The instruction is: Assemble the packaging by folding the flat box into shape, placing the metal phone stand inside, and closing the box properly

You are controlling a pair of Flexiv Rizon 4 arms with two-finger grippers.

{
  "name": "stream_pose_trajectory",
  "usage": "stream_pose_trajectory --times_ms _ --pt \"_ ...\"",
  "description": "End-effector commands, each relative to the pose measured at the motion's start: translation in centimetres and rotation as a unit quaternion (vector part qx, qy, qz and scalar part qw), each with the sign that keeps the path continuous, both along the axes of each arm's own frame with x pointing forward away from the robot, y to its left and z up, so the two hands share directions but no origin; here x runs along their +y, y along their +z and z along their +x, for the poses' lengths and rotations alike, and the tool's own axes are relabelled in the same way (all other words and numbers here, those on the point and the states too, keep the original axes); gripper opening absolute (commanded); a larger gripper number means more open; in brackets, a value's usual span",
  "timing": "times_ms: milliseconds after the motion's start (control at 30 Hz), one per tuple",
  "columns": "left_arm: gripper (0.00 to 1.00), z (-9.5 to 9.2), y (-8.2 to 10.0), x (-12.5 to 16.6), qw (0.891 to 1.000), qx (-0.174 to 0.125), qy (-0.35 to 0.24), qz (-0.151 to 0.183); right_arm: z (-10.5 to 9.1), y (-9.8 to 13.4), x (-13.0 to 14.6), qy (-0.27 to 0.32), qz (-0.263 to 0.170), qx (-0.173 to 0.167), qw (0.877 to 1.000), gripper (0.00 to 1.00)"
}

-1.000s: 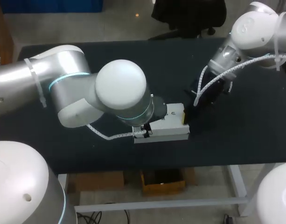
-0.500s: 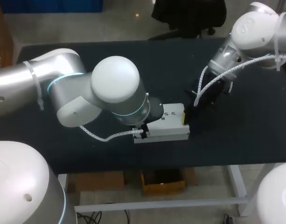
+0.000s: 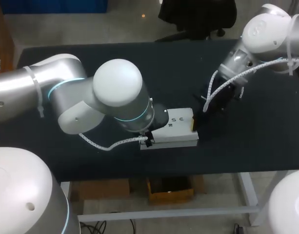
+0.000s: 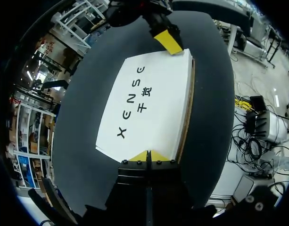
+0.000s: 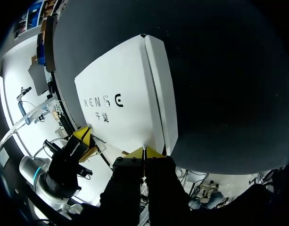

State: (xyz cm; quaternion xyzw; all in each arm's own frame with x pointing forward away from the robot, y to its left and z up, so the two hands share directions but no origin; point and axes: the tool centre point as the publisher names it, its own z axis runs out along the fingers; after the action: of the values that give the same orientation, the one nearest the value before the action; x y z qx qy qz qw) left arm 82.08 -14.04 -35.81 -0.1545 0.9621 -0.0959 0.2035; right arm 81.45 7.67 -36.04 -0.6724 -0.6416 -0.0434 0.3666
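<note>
The black table is the biggest thing here. The left arm comes in from the left side and bends over the middle of the table. The right arm comes in from the far right corner. A white box lies flat near the middle of the table's front edge, with dark letters on top. The left gripper is at one short end of the box, its two yellow tips pressed together against the edge. The right gripper is at the other end, and its tips are pressed together too.
</note>
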Motion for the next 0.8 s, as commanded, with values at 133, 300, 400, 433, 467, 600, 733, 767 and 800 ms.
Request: stream_pose_trajectory --times_ms 133,300,400,433,467,600,733,767,800 --pt "0.0 0.1 -0.5 0.0 1.0 0.001 -0.001 -0.002 0.0 -0.7 -0.2 0.001 0.0 0.005 1.0 0.0" --pt "0.0 0.0 -1.1 -0.1 1.0 0.003 -0.002 -0.005 0.0 -1.2 -0.2 0.0 -0.001 0.01 1.0 0.0" --pt "0.0 0.0 -1.5 0.0 1.0 0.007 -0.002 -0.009 -0.1 -1.6 -0.2 0.001 0.0 0.014 1.0 0.0" --pt "0.0 0.0 -1.7 0.0 1.0 0.007 -0.002 -0.01 0.0 -1.7 -0.2 0.001 0.0 0.016 1.0 0.0" --pt "0.0 0.0 -1.8 0.0 1.0 0.008 -0.002 -0.011 0.0 -1.9 -0.2 0.001 0.0 0.018 1.0 0.0" --pt "0.0 0.0 -2.0 -0.1 1.0 0.01 -0.002 -0.014 0.1 -2.4 -0.2 0.001 0.001 0.023 1.0 0.0" --pt "0.0 0.0 -2.1 -0.2 1.0 0.011 -0.002 -0.016 0.0 -2.9 -0.3 0.001 0.002 0.029 1.0 0.0" --pt "0.0 -0.1 -2.2 -0.2 1.0 0.012 -0.002 -0.016 0.0 -3.1 -0.3 0.001 0.003 0.03 1.0 0.0" --pt "0.0 -0.1 -2.2 -0.2 1.0 0.012 -0.002 -0.016 0.0 -3.2 -0.3 0.001 0.003 0.031 0.999 0.0"
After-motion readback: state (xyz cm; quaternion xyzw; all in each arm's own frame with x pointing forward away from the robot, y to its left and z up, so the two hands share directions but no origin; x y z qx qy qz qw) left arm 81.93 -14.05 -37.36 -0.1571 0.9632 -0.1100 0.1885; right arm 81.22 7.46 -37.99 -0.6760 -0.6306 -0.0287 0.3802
